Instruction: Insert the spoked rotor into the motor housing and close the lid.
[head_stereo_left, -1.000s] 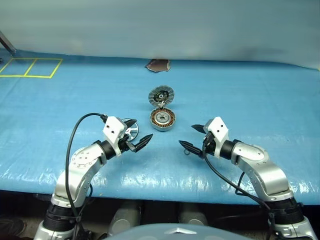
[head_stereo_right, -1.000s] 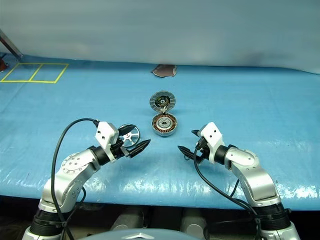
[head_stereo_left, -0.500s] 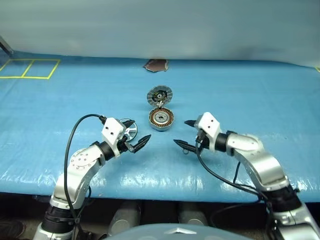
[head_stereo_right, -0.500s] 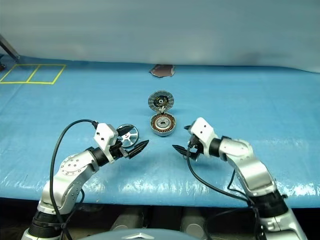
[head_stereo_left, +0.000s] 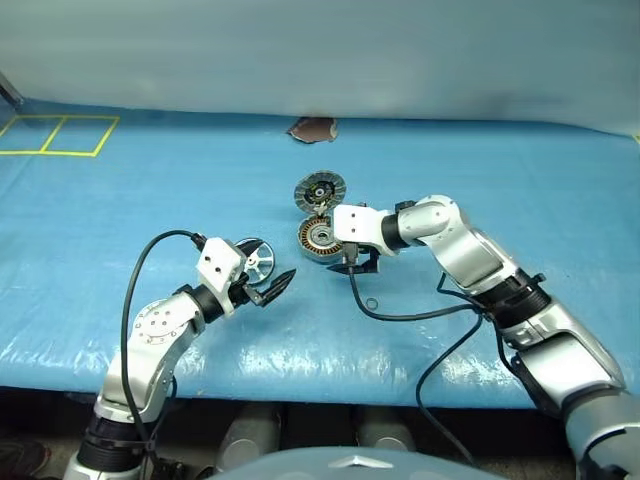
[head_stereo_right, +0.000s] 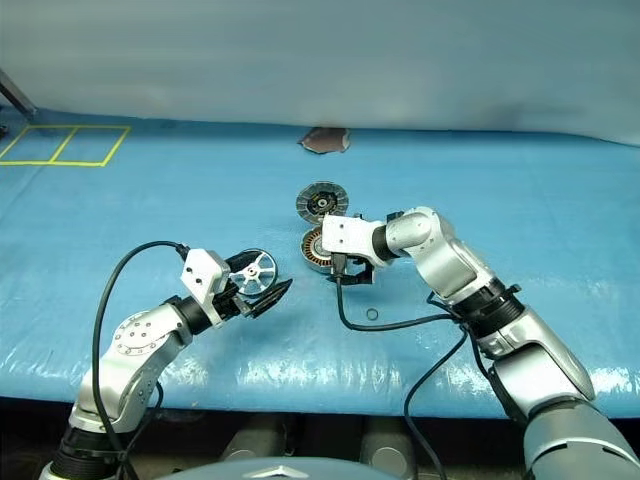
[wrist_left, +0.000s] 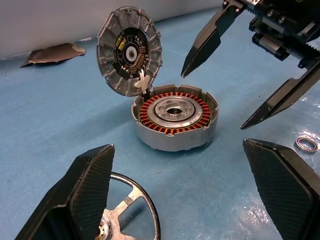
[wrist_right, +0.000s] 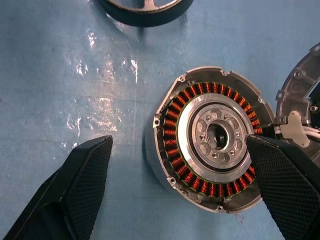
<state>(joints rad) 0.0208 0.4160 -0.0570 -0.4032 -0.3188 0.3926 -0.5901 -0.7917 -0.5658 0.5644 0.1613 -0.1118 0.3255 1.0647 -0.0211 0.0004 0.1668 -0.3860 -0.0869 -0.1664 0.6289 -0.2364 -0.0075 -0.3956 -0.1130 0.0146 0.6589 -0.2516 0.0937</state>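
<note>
Right wrist view: motor housing (wrist_right: 212, 145) between open right hand (wrist_right: 180, 195) fingers.

No readable text, label, brand or number appears anywhere in these views. The nearest thing to a sign is the yellow line marking (head_stereo_left: 58, 135) in the upper left of the head views, two outlined boxes side by side on the blue table cover (head_stereo_left: 150, 190); it carries no lettering. The inner face of the lid (wrist_left: 129, 50), in the upper middle of the left wrist view, shows a small circuit board that may bear tiny print, but nothing on it can be made out.
</note>
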